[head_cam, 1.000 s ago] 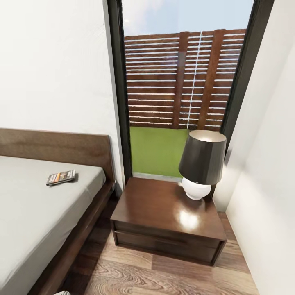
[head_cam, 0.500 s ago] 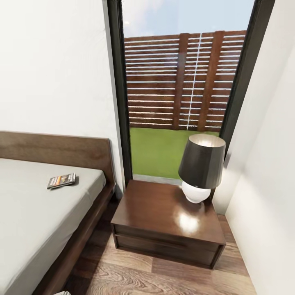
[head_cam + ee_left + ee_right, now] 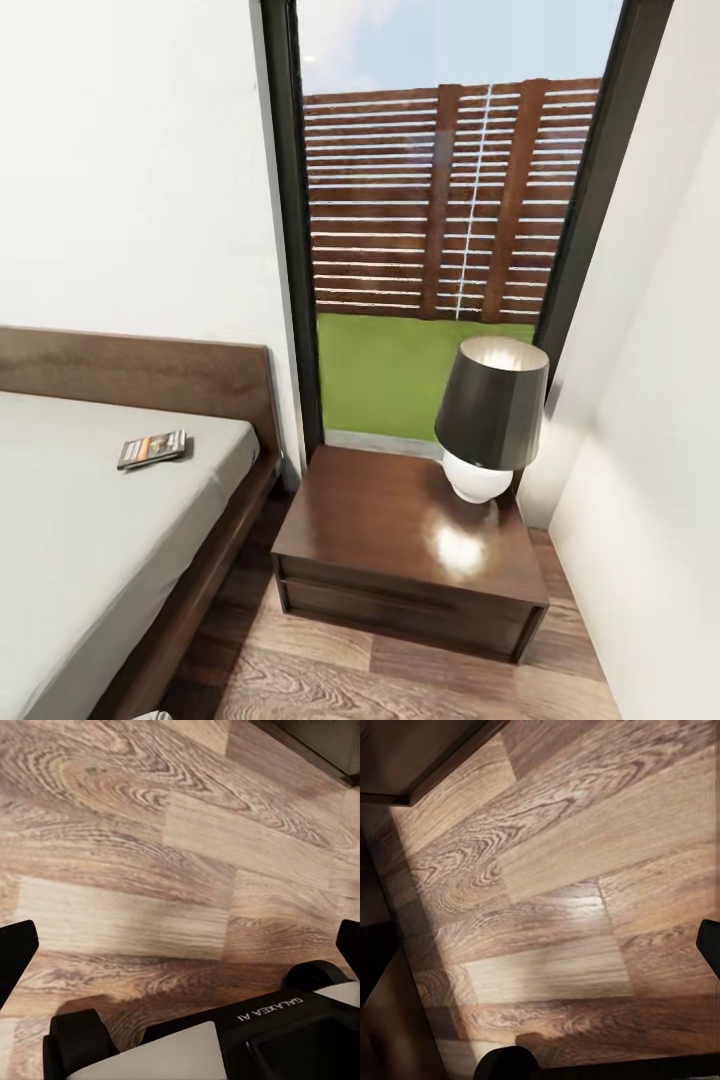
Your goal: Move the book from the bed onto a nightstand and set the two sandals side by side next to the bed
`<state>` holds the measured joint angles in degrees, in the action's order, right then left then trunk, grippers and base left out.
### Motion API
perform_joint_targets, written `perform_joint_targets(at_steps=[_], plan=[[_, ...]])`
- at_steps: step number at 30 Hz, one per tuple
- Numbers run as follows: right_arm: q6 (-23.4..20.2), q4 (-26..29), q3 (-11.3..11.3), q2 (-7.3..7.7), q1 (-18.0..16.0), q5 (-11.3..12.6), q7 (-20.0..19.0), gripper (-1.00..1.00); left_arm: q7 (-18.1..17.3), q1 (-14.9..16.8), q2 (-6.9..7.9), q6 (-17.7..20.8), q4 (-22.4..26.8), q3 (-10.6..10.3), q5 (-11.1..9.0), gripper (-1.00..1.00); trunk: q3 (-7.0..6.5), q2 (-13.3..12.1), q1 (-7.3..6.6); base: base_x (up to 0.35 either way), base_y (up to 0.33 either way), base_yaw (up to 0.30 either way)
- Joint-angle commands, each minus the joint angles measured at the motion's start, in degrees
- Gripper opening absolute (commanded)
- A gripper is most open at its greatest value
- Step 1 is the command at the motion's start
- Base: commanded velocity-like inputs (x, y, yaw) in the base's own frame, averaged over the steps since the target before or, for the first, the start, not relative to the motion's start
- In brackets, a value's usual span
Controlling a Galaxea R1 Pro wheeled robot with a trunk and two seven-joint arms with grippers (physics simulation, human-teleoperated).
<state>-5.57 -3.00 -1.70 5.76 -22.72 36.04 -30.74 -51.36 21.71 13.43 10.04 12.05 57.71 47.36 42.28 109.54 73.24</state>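
Observation:
The book (image 3: 152, 449), a thin dark paperback with an orange band, lies flat on the light-grey mattress of the bed (image 3: 70, 540), near the headboard at the left of the head view. To the bed's right, under the window, stands the glossy dark nightstand (image 3: 400, 520). The sandals are out of view. My left gripper (image 3: 180, 945) hangs open over bare wood floor, with its black fingertips (image 3: 15, 952) wide apart. My right gripper (image 3: 540, 952) is also open above the floor, holding nothing.
A lamp (image 3: 490, 415) with a dark shade and white base occupies the nightstand's back right corner. A white wall (image 3: 640, 500) closes in on the right. The tall black-framed window (image 3: 440, 250) is behind the nightstand. My own base (image 3: 225, 1042) shows under the left gripper.
The whole head picture has slid slightly downward, so the camera has moved. The book, bed, nightstand and lamp have kept their places.

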Motion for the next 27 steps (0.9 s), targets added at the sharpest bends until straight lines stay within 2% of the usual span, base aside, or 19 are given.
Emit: perform_joint_targets(at_steps=[1, 27], plan=[[-0.32, -0.16, -0.15, 0.01, -0.07, 0.43, -0.07, 1.00, -0.32, 0.04, -0.02, 0.60, 0.08, 0.47, 0.26, 1.00, -0.13, -0.39, -0.23, 0.000, 0.000, 0.000], [-0.28, -0.16, -0.15, -0.31, -0.04, 0.43, 1.38, 1.00, -0.24, 0.03, 0.02, 0.49, 0.06, 0.47, 0.36, 1.00, -4.80, -10.82, -5.94, 0.000, 0.000, 0.000]])
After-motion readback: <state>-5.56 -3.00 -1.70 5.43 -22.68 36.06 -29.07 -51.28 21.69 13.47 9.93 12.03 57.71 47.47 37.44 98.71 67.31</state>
